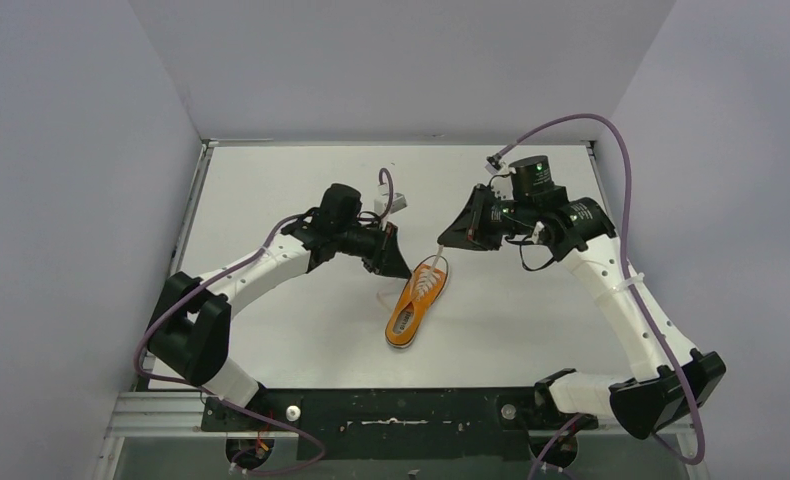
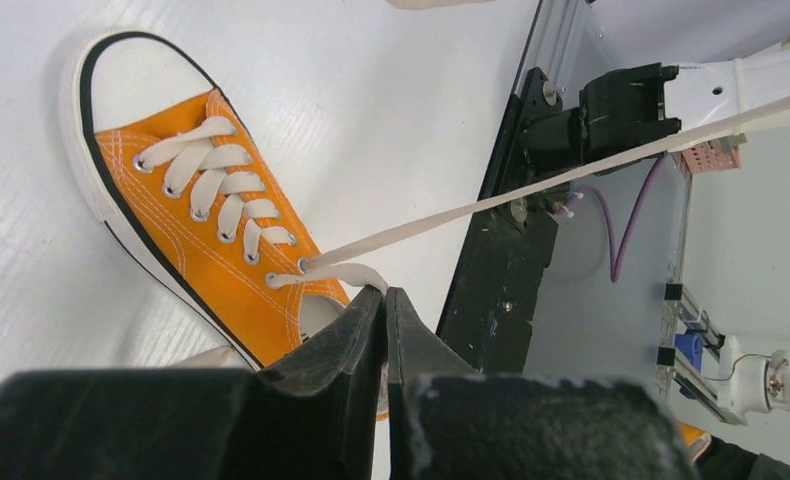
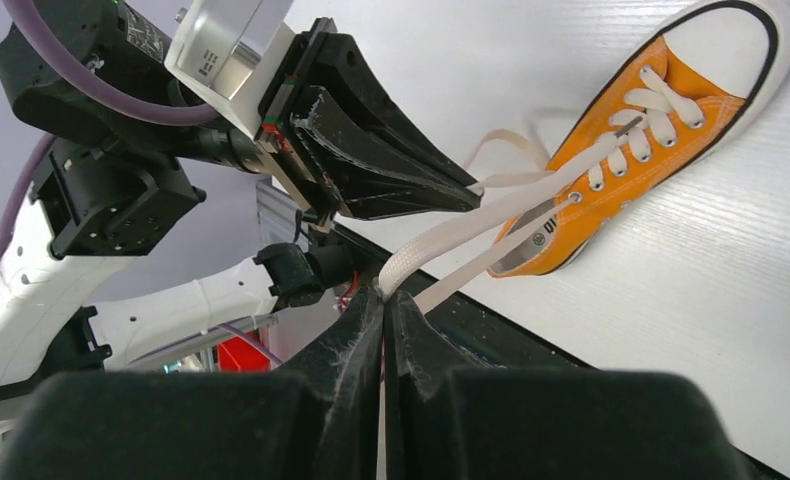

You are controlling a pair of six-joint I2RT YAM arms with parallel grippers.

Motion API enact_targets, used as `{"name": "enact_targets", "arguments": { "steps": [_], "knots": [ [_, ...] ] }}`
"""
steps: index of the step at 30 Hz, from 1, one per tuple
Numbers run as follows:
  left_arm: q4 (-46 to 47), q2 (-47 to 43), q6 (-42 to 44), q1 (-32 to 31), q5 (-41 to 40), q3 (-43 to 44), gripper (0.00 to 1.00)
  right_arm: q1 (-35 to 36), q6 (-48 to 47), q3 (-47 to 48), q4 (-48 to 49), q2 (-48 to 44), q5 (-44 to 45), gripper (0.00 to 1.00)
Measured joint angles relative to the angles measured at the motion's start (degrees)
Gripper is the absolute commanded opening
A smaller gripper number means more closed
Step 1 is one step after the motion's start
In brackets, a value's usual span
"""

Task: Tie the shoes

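My left claw (image 2: 383, 294) and right claw (image 3: 383, 293), each pinched shut on a whitish flat lace (image 3: 511, 203) of the small orange canvas sneaker (image 1: 418, 300) lying on the white desk (image 1: 271, 190), should pull apart evenly lest the sneaker slide.

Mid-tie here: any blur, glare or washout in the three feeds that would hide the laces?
Top view: even light, no glare, but the shoe is small and its laces fade into the white table. Left wrist: shoe and laces sharp, left fingers dark and soft up close. Right wrist: laces sharp, right fingers soft, table bright but not blown out.
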Motion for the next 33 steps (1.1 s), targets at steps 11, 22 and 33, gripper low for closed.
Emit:
{"name": "enact_targets", "arguments": {
  "steps": [11, 22, 33],
  "knots": [
    [8.8, 1.5, -1.6, -1.1, 1.2, 0.0, 0.09, 1.0, 1.9, 2.9, 1.7, 2.5, -0.5, 0.00],
    [15.5, 2.5, -2.8, -3.0, 2.6, -0.9, 0.14, 1.0, 2.9, 3.3, 2.7, 4.0, -0.4, 0.00],
    [21.9, 3.4, -4.8, -3.1, 1.9, -4.1, 0.16, 2.1, 3.3, 3.3, 3.6, 5.3, -0.5, 0.00]
  ]
}}
